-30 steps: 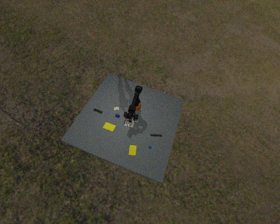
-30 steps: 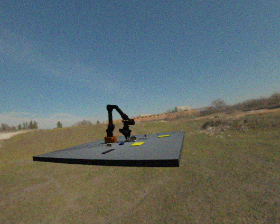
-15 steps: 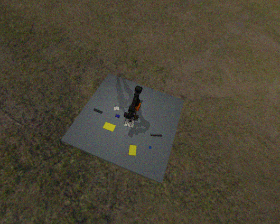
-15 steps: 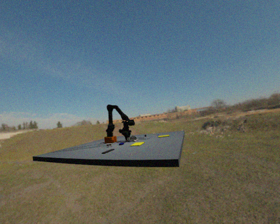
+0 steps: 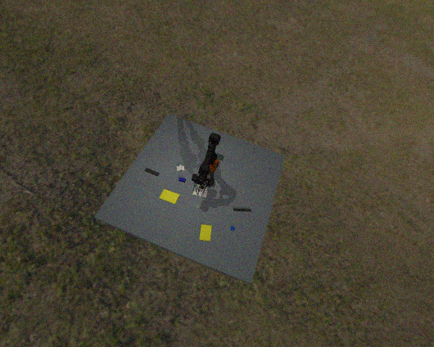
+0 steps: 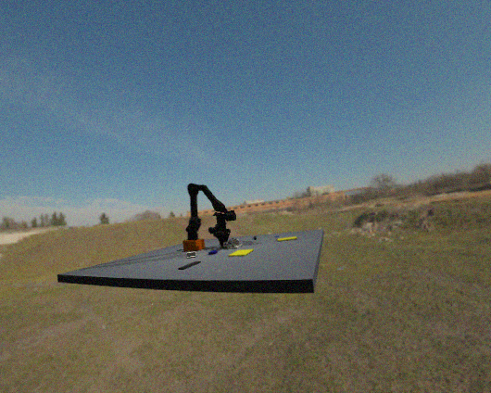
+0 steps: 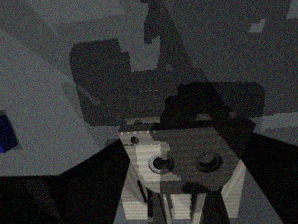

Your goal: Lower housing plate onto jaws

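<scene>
The housing plate [image 7: 148, 175], pale with two round holes, is held between the two black fingers of my gripper [image 5: 201, 187] [image 6: 222, 246], one finger at each side of it in the wrist view. Part of the plate is in shadow. The white jaw assembly [image 5: 198, 192] [image 6: 234, 243] [image 7: 135, 210] lies on the table under and beside the gripper. In the wrist view it shows below the plate's lower edge, partly covered by the plate. The jaw stubs and pins cannot be made out clearly, nor can the gap between plate and jaws.
A dark blue block [image 5: 182, 179] [image 6: 212, 252] [image 7: 7, 134] and a small white part [image 5: 180, 168] [image 6: 191, 255] lie beside the arm. Two yellow pads [image 5: 169, 196] [image 5: 205, 232], two dark bars [image 5: 151, 172] [image 5: 242, 209] and a small blue piece [image 5: 232, 228] lie farther out.
</scene>
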Motion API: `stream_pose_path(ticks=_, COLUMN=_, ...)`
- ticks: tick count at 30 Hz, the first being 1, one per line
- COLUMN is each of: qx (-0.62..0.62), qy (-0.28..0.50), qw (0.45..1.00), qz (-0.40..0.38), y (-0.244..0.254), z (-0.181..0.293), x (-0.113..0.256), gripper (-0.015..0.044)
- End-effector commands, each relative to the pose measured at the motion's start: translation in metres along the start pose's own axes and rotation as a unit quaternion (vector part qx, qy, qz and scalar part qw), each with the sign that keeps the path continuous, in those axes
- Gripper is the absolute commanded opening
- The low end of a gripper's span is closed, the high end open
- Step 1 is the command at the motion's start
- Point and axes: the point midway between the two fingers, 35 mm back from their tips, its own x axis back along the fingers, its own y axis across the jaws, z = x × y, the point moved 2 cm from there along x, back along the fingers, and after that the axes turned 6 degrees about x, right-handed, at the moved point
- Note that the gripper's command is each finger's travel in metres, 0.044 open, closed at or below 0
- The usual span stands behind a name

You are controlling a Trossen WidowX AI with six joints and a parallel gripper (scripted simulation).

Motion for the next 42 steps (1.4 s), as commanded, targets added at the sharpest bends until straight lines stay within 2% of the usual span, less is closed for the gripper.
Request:
stream_pose_path(ticks=1, qx=-0.003, qy=0.000, qw=1.000, qz=-0.002, y=0.0005, z=-0.0001, x=-0.0016, gripper=0.0351)
stream_pose_path(ticks=42, qx=-0.002, qy=0.000, qw=1.000, qz=-0.002, y=0.0005, z=-0.0001, x=-0.0093, gripper=0.0351)
